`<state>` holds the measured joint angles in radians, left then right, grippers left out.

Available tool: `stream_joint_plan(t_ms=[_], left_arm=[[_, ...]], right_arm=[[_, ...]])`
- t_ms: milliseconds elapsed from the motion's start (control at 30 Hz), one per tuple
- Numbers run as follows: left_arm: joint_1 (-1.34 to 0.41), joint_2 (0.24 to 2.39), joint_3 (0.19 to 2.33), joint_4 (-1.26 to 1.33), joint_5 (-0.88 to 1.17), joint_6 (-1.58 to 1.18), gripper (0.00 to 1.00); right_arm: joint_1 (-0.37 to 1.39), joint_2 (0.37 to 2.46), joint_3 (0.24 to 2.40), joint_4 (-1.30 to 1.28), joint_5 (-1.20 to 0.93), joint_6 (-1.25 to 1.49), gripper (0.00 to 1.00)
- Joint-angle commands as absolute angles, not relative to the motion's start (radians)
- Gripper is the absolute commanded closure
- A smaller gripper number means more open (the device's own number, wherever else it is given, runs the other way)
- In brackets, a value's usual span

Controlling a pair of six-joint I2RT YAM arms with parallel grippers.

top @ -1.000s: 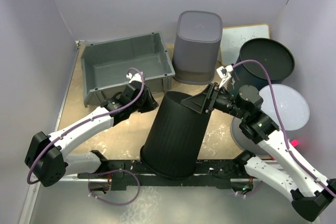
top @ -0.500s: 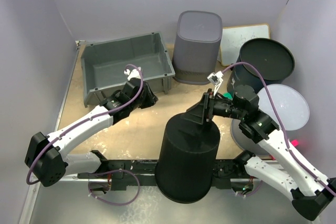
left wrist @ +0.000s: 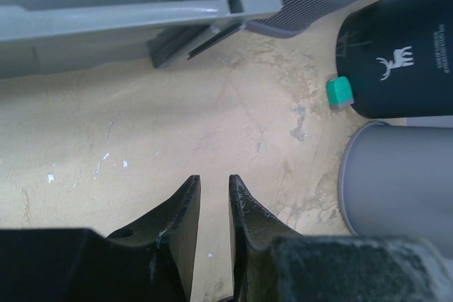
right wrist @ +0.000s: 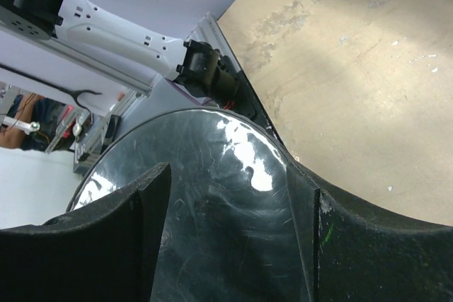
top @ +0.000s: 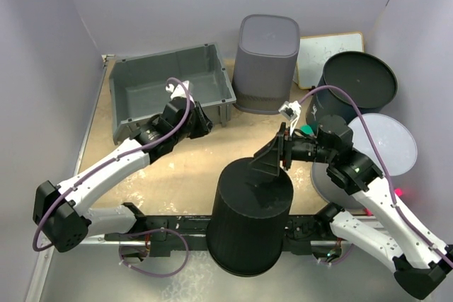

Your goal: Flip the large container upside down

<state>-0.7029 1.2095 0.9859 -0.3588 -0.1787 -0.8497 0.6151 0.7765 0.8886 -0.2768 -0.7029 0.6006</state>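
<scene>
Large container (top: 249, 224) is seen inverted at lower centre, right tool (top: 269, 166) spread wide over its base. Left tool (left wrist: 214, 190) is seen narrowly parted, empty.

I take the large container (top: 249, 221) as my mark. It stands at the near edge of the desk (top: 177, 175), between the two arm bases. My right hand (top: 272, 166) rests on the far side of its top. Behind it to the left lies the tray (top: 141, 90), with my left hand (top: 204, 122) over the desk at the tray's near right corner. Straight behind the container, further back, stands a bin (top: 265, 61) just beside the tray. Right of the container sits a bucket (top: 327, 183), partly under a disc (top: 389, 148). Behind it to the right stands a tub (top: 357, 83), with a small cap (left wrist: 339, 93) at its foot. A board (top: 333, 51) lies beyond the tub.
</scene>
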Motion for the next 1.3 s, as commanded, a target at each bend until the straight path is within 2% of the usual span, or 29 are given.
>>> stream_joint_plan(t_ms=[0,200,433,800,1067,1267], left_arm=[[-0.703,1.166,1.084,-0.382,-0.146,-0.780,0.81],[-0.704,1.149,1.158,-0.483,-0.121,-0.711,0.81],[-0.703,1.137,1.179,-0.525,-0.154,-0.678,0.81],[-0.704,1.131,1.179,-0.544,-0.173,-0.662,0.81],[-0.704,1.098,1.206,-0.652,-0.183,-0.647,0.81],[-0.703,1.037,1.264,-0.814,-0.261,-0.649,0.81]], right_arm=[[0.620,0.804,0.897,-0.444,-0.744,0.525,0.30],[0.620,0.816,0.936,-0.485,-0.756,0.491,0.30],[0.620,0.837,0.966,-0.639,-0.486,0.466,0.30],[0.619,0.795,0.946,-0.686,-0.325,0.530,0.31],[0.619,0.767,0.950,-0.681,-0.326,0.548,0.30],[0.619,0.763,0.921,-0.617,-0.411,0.557,0.28]])
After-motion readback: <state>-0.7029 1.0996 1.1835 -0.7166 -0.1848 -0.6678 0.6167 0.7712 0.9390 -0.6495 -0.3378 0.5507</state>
